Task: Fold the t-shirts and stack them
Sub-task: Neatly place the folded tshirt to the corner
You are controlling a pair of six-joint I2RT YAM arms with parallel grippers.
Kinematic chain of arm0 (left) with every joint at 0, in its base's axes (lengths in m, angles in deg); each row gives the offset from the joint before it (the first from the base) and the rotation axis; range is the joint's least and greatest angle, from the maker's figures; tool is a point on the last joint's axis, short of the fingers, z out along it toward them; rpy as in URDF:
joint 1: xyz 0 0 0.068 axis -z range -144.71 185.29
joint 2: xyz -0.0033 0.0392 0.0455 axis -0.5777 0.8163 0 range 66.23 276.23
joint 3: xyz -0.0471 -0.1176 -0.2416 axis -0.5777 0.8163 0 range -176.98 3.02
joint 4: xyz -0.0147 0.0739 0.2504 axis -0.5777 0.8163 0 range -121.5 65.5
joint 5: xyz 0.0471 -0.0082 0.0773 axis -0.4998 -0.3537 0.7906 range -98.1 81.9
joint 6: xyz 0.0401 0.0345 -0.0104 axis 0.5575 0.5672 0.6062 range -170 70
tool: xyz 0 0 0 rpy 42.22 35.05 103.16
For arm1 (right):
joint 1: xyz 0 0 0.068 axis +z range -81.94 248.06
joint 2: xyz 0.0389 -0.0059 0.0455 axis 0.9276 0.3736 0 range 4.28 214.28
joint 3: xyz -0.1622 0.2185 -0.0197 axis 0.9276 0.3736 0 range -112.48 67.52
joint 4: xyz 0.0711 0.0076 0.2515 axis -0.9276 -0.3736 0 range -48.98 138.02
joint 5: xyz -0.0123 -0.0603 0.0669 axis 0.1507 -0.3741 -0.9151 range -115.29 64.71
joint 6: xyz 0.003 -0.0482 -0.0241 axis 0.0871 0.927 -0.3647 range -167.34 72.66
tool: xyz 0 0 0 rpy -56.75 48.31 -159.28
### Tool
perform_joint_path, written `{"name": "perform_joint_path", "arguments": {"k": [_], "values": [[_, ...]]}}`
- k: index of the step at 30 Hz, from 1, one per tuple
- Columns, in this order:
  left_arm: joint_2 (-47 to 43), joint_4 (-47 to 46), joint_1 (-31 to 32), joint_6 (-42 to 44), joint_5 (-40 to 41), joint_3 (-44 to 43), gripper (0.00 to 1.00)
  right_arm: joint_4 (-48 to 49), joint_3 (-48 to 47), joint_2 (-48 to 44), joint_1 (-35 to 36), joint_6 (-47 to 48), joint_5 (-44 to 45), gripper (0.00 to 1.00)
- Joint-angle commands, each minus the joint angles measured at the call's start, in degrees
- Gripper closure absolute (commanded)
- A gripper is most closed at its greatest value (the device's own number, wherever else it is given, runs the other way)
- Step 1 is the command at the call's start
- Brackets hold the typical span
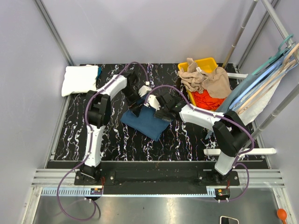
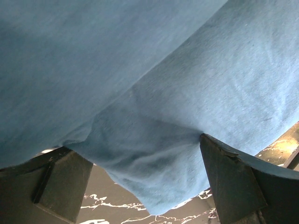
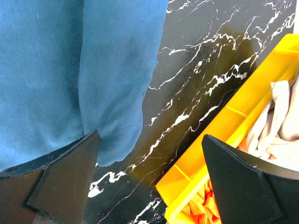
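Observation:
A dark teal-blue t-shirt (image 1: 148,122) lies folded in the middle of the black marbled table (image 1: 117,140). My left gripper (image 1: 135,106) hovers low over its back corner, open. In the left wrist view the blue cloth (image 2: 154,93) fills the frame, and a corner of it lies between the spread fingers (image 2: 238,182). My right gripper (image 1: 162,111) stands open at the shirt's right edge. In the right wrist view the blue shirt (image 3: 60,70) touches the left finger (image 3: 60,182), with bare table between the jaws. A folded white t-shirt (image 1: 80,79) rests at the back left.
A yellow bin (image 1: 208,63) at the back right holds crumpled tan (image 1: 208,79) and red-orange (image 1: 205,99) t-shirts; its rim (image 3: 233,126) shows close by in the right wrist view. Pale blue and beige hangers (image 1: 261,84) lean at the right wall.

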Motion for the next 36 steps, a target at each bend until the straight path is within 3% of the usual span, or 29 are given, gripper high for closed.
{"name": "perform_joint_path", "arguments": {"k": [1,5,8,9,13,15,21,24,25,32,36], "values": [[0.91,0.77,1.41,-0.65,-2.67,2.3,0.01,2.27,0.25,0.65,0.78,0.59,0.8,0.0],[1.17,0.69,2.2,-0.56,-2.76,2.74,0.01,2.71,0.25,1.09,0.87,0.86,0.97,0.01],[1.61,0.69,2.46,-0.74,-2.93,2.74,0.1,2.89,0.25,1.18,0.96,0.86,0.97,0.01],[1.87,0.69,2.46,-0.74,-3.02,2.56,0.21,2.89,0.34,1.09,0.96,0.95,1.06,0.01],[2.76,0.69,2.64,-1.35,-3.02,2.39,0.43,3.15,0.6,1.01,0.96,1.12,1.41,0.01],[3.19,0.69,2.73,-1.71,-3.2,2.47,0.54,3.15,0.69,0.83,0.96,1.21,1.5,0.01],[3.55,0.77,2.73,-2.15,-4.16,2.91,0.73,3.42,1.04,0.13,0.87,1.65,2.29,0.01],[3.81,0.77,2.73,-2.58,-4.78,2.83,0.88,3.42,1.3,-0.31,0.96,1.91,2.73,0.01],[3.81,0.6,2.73,-2.76,-5.39,2.91,1.0,3.33,1.48,-0.49,0.96,2.0,2.82,0.01],[2.24,-1.94,2.03,-5.74,-5.05,4.14,1.0,3.33,2.27,-2.07,0.96,2.53,4.4,0.01],[-2.16,-6.68,0.18,-8.73,-0.13,5.55,1.0,3.42,3.06,-3.91,0.96,2.7,5.72,0.01]]}}
